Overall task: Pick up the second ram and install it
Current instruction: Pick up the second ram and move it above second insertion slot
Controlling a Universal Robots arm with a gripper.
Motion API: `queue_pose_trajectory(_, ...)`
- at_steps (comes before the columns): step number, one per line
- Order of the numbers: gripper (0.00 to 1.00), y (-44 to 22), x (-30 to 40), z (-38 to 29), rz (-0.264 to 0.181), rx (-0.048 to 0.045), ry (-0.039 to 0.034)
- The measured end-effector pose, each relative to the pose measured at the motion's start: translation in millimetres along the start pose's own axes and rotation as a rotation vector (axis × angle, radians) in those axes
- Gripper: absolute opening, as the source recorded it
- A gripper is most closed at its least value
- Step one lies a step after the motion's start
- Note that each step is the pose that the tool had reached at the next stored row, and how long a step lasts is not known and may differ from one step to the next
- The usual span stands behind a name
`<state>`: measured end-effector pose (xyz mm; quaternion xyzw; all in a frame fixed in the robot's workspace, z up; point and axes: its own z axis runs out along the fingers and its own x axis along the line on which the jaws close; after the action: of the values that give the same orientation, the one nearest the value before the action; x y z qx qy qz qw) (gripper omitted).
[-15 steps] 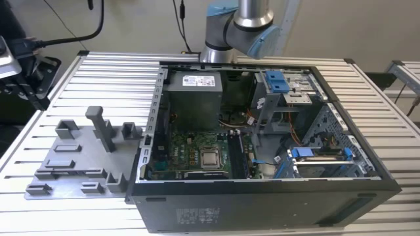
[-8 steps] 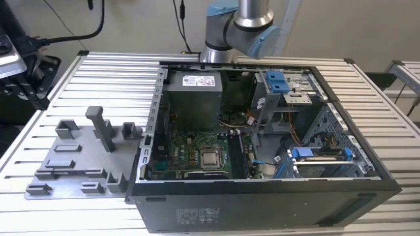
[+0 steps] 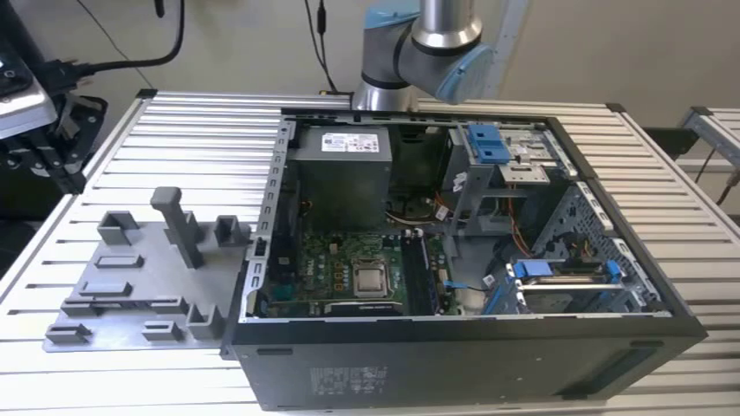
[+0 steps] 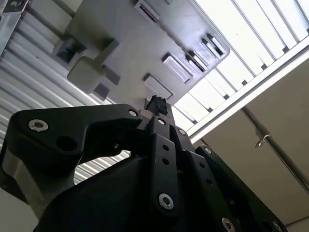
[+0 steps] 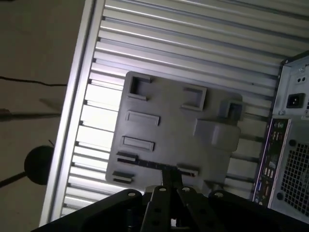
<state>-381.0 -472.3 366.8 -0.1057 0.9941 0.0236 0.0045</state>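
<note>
Closest to the wrist cameras we see the black claw (image 4: 155, 104) (image 5: 169, 180). Its fingertips are drawn together and we see nothing held between them. It hangs over the grey fixture plate (image 5: 183, 121) without touching it.

Just past the fingertips in the first wrist view lies the second ram (image 5: 154, 163). It shows as a long, thin, dark strip seen on edge, and each end sits in a small grey holder. It runs along one long side of the plate, close to that side's edge. We cannot make out its chips from here.

The space over the ram is open. The taller grey blocks on the plate stand apart from it, toward the computer case (image 5: 289, 145). Low rectangular pockets sit toward one end of the plate.

In the exterior view, the plate (image 3: 139, 277) rests flat on the ribbed aluminium worktop (image 3: 151, 381). It sits just beside the open case (image 3: 463, 364), on the exterior view's left. Inside the case we see the green motherboard (image 3: 347, 269).

The plate lies near a worktop edge, and beyond that edge is a brownish floor (image 5: 29, 48) with a thin cable (image 5: 29, 79) across it. At the back, the arm (image 3: 428, 52) rises in front of a pale wall.
</note>
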Motion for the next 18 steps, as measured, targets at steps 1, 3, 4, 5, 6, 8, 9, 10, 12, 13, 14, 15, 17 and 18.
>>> queue_pose_trajectory(1, 0.11, 0.0, 0.0, 0.0, -0.011, -0.0001, 0.0005)
queue_pose_trajectory(3, 0.11, 0.0, 0.0, 0.0, -0.033, -0.0001, 0.0016)
queue_pose_trajectory(4, 0.11, 0.0, 0.0, 0.0, -0.044, -0.0001, 0.0022)
queue_pose_trajectory(5, 0.11, 0.0, 0.0, 0.0, -0.054, -0.0002, 0.0026)
queue_pose_trajectory(6, 0.11, 0.0, 0.0, 0.0, -0.063, -0.0004, 0.0030)
queue_pose_trajectory(8, 0.11, 0.0, 0.0, 0.0, -0.077, -0.0005, 0.0038)
queue_pose_trajectory(9, 0.11, 0.0, 0.0, 0.0, -0.085, -0.0006, 0.0040)
queue_pose_trajectory(10, 0.11, 0.0, 0.0, 0.0, -0.092, -0.0007, 0.0044)
queue_pose_trajectory(12, 0.11, 0.0, 0.0, 0.0, -0.103, -0.0008, 0.0049)
queue_pose_trajectory(13, 0.11, 0.0, 0.0, 0.0, -0.109, -0.0009, 0.0051)
queue_pose_trajectory(14, 0.11, 0.0, 0.0, 0.0, -0.114, -0.0009, 0.0054)
queue_pose_trajectory(15, 0.11, 0.0, 0.0, 0.0, -0.118, -0.0009, 0.0056)
queue_pose_trajectory(17, 0.11, 0.0, 0.0, 0.0, -0.126, -0.0008, 0.0060)
queue_pose_trajectory(18, 0.11, 0.0, 0.0, 0.0, -0.129, -0.0009, 0.0062)
